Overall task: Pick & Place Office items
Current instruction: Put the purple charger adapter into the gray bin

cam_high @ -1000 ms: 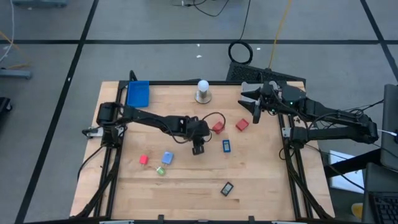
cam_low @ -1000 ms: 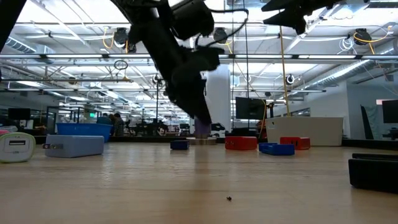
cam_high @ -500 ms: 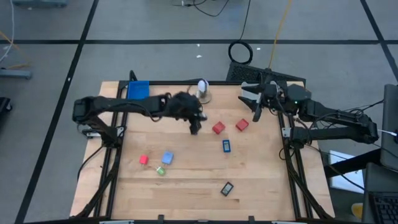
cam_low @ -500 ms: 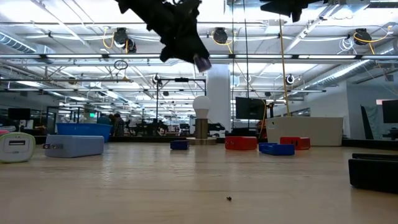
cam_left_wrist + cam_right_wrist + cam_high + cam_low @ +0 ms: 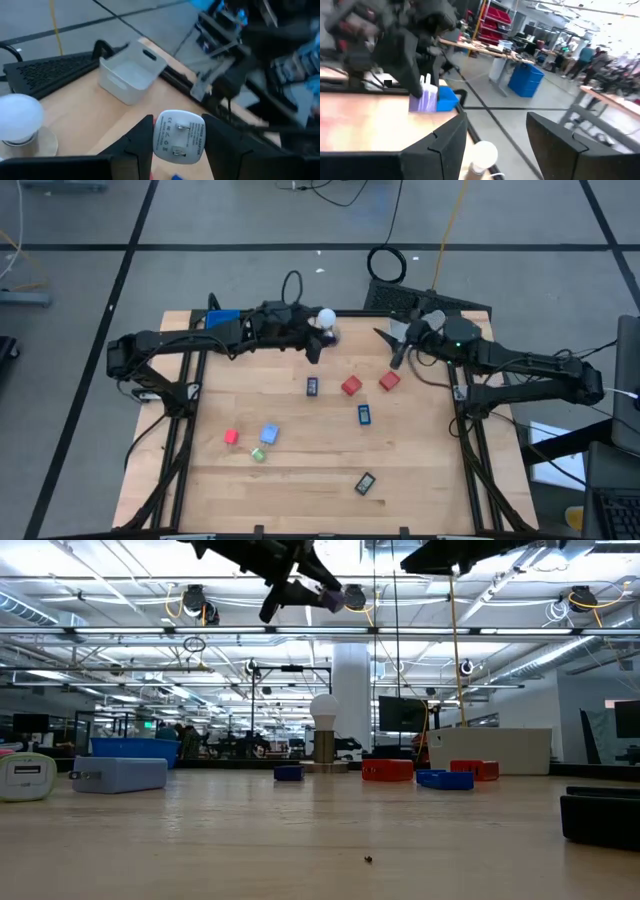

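Wooden table (image 5: 420, 480), seen from overhead: black frame rails run along its L and R edges, grey floor beyond on every side. Front half is mostly bare board; the widest open stretch lies front-left and along the front edge.

Containers: blue tray (image 5: 222, 323) at the far-left corner, partly under the left arm; contents can't be made out. Grey tray (image 5: 131, 72) sits at the far-right edge beside a black mat, nothing visible inside.

Left gripper (image 5: 313, 346) is raised over the far-centre of the table, just beside the white ball on a round base (image 5: 326, 321). Its fingers (image 5: 137, 145) are clamped on a white plug-in charger (image 5: 178, 136), prongs facing the wrist cam.

Right gripper (image 5: 398, 352) hangs raised near the far-right edge, fingers apart w/ nothing between them in its wrist view.

Office items loose on the board: two red blocks (image 5: 350, 386) and (image 5: 389, 381) near centre-right; a dark blue piece (image 5: 312, 386) just L of them, another (image 5: 364, 415) nearer the front; a dark piece (image 5: 365, 482) alone toward the front edge. Front-left cluster: small red block (image 5: 231, 437), light-blue block (image 5: 268, 434), green bit (image 5: 258, 454) touching or nearly touching the blue one.
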Controlling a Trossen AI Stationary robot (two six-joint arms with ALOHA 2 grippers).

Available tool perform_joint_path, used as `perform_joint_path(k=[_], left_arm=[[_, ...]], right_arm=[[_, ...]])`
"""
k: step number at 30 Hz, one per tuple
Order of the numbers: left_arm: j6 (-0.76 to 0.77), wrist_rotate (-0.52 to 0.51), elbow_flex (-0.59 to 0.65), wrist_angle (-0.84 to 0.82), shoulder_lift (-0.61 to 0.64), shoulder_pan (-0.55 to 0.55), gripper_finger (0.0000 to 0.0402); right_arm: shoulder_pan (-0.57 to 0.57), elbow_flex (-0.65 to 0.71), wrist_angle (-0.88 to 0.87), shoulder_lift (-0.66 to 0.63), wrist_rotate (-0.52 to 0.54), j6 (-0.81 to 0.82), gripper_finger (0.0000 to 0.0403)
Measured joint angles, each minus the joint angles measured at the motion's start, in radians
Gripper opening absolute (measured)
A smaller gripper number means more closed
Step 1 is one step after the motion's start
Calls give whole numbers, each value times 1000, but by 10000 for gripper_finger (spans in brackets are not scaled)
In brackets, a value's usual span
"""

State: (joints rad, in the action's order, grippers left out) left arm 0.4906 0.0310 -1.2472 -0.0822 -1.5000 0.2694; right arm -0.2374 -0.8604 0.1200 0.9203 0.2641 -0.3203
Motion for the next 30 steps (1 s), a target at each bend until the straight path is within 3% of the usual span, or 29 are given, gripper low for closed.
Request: perform_joint_path(k=[6, 17, 30], left_arm=[[67, 56, 0, 82, 0, 38, 137], [174, 135, 0, 168, 0, 153, 139], [322, 348, 0, 270, -6, 270, 137]], right_arm=[[10, 0, 85, 92, 54, -70, 196], [10, 0, 303, 235, 80, -22, 197], [10, 0, 630, 400, 75, -45, 197]])
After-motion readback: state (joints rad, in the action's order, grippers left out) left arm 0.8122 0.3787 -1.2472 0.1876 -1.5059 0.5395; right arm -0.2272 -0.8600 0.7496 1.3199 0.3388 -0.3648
